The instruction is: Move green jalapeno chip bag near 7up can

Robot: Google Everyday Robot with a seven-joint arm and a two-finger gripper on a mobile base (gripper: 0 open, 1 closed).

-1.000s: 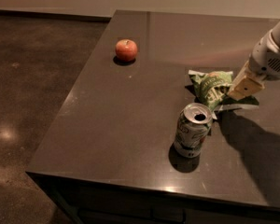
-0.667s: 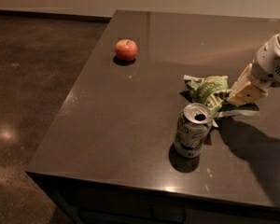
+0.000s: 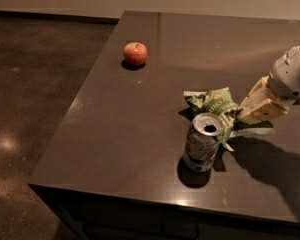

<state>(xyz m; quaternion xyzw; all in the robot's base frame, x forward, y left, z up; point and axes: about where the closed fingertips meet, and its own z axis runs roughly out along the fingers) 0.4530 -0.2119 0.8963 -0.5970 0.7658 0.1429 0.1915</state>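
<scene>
The tool (image 3: 251, 114) reaches in from the worktop's (image 3: 115, 134) right edge, opening at the right end of the green chip bag (image 3: 215, 103), which lies just behind the can (image 3: 202, 144) standing near the front edge; 1 apple (image 3: 135, 53) sits near the left edge

- One apple (image 3: 135, 53).
- One can (image 3: 202, 143), its top open.
- One green chip bag (image 3: 215, 103).
- One robot hand (image 3: 252, 111), at the right edge of the chip bag.
- One counter (image 3: 120, 134) carrying them all.
</scene>
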